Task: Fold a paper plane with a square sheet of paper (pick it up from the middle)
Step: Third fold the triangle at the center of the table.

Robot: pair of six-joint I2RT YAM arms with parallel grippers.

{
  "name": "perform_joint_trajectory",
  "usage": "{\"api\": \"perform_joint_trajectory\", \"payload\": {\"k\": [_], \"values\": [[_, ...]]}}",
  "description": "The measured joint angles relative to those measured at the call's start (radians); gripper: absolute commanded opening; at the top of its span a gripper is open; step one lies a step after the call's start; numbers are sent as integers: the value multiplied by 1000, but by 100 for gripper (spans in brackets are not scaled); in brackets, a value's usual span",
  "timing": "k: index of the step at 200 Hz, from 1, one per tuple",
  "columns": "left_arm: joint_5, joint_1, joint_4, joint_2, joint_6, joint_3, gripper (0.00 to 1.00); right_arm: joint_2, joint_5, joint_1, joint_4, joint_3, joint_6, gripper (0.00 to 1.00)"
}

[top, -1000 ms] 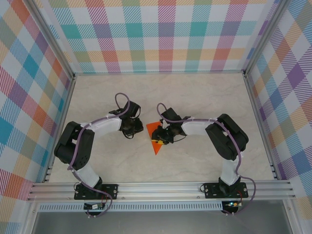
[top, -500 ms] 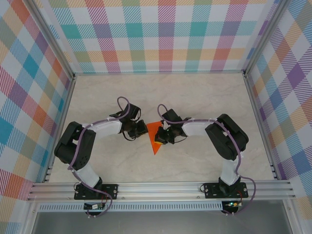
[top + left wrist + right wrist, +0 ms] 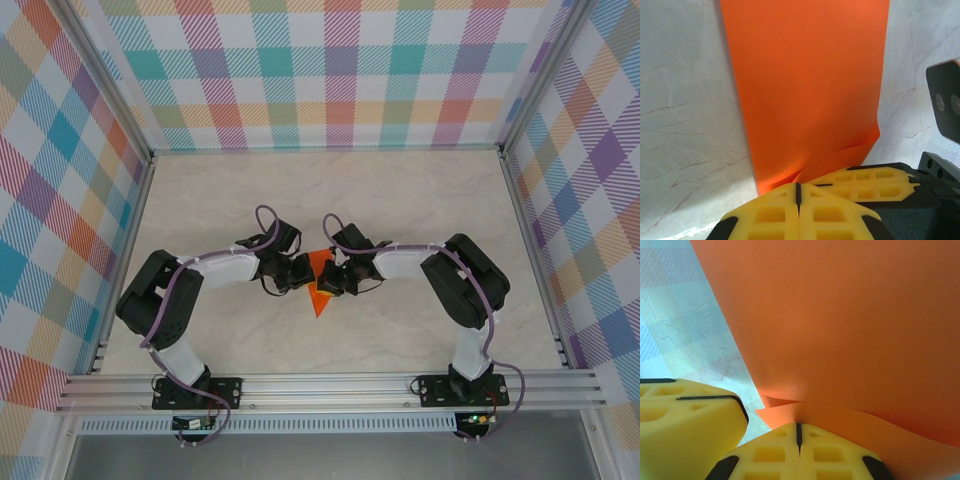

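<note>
Mid-table, the left gripper (image 3: 797,186) and right gripper (image 3: 798,426), tips just beside each other, were each closed, apparently pinching the folded orange paper (image 3: 805,85), its point facing near.

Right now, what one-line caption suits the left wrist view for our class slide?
Left gripper pinching the orange paper at its edge, right gripper alongside, marbled table beneath.

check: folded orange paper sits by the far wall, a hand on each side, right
No: the folded orange paper sits in the middle of the table, left hand and right hand on either side, as the top external view shows.
</note>
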Motion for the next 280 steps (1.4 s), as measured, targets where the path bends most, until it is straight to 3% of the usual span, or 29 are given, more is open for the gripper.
{"api": "perform_joint_trajectory", "payload": {"k": [236,280], "values": [[-40,-18,3,38,-10,-12,0,1,-4,0,-8,8,-3,0],[-47,-21,2,38,2,-11,0,-48,36,0,-67,22,-31,7]]}}
